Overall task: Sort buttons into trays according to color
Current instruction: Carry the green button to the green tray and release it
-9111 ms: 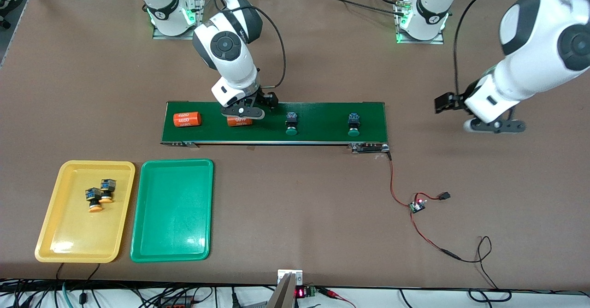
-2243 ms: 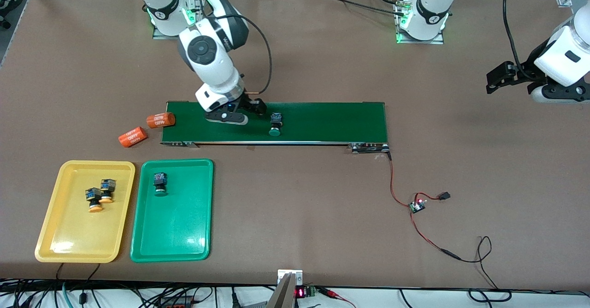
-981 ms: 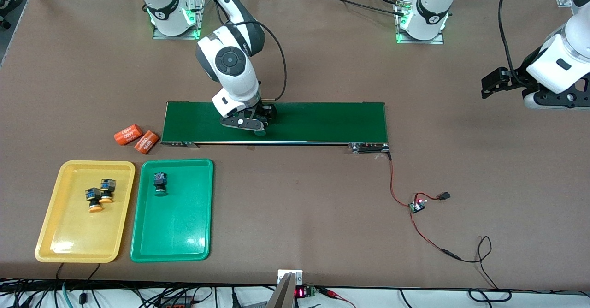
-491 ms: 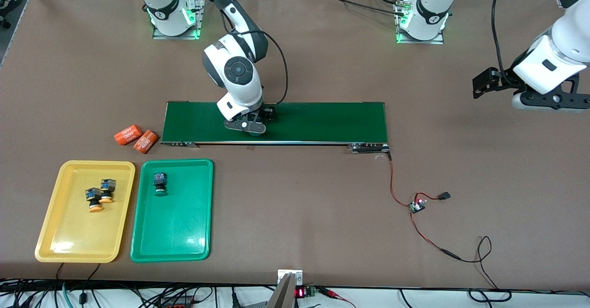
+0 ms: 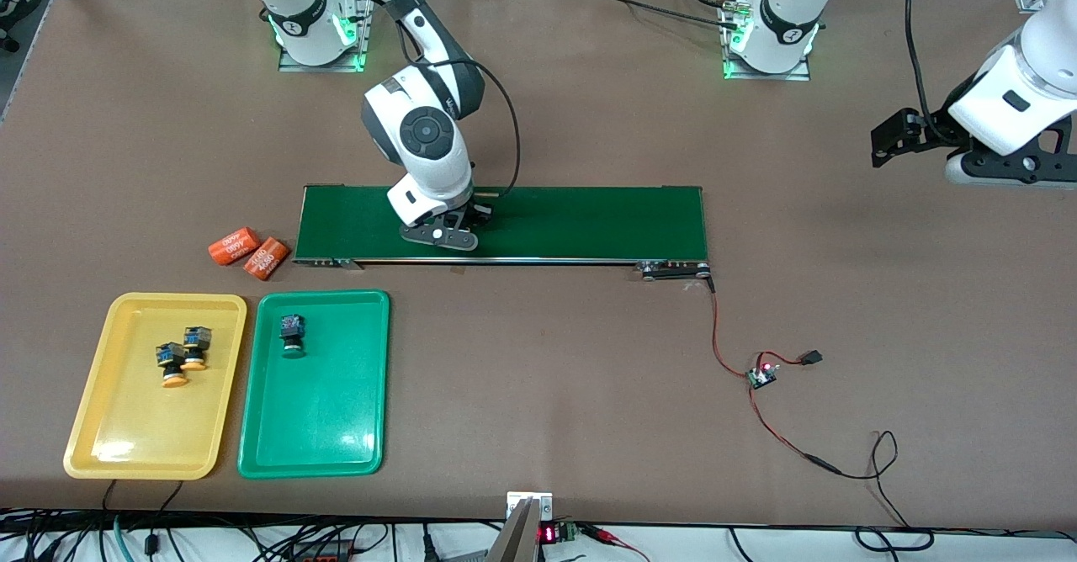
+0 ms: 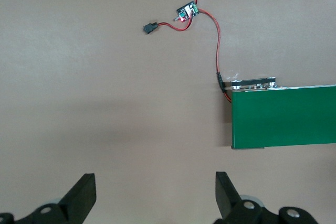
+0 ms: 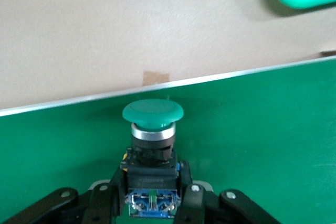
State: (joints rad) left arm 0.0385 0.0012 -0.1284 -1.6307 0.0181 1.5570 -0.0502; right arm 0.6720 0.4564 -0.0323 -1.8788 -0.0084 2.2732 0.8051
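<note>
In the front view, the right gripper point(image 5: 441, 238) was seen low over the belt point(image 5: 589, 224), its jaws and load hidden there by the wrist. The left gripper point(image 5: 1001, 168) was held above bare table past the belt's end, toward the left arm's end of the table, where that arm waited. Nearer the camera than the belt, two yellow buttons point(image 5: 181, 354) were seen in the yellow tray point(image 5: 92, 427) and one green button point(image 5: 292, 334) in the green tray point(image 5: 336, 436). Two orange cylinders point(image 5: 249, 252) lay beside the belt's end.

In the left wrist view, the fingers point(image 6: 81, 198) were spread wide with nothing between them.

In the right wrist view, the fourth button point(image 7: 152, 140), green-capped, was gripped at its body by the clenched jaws, over the belt
</note>
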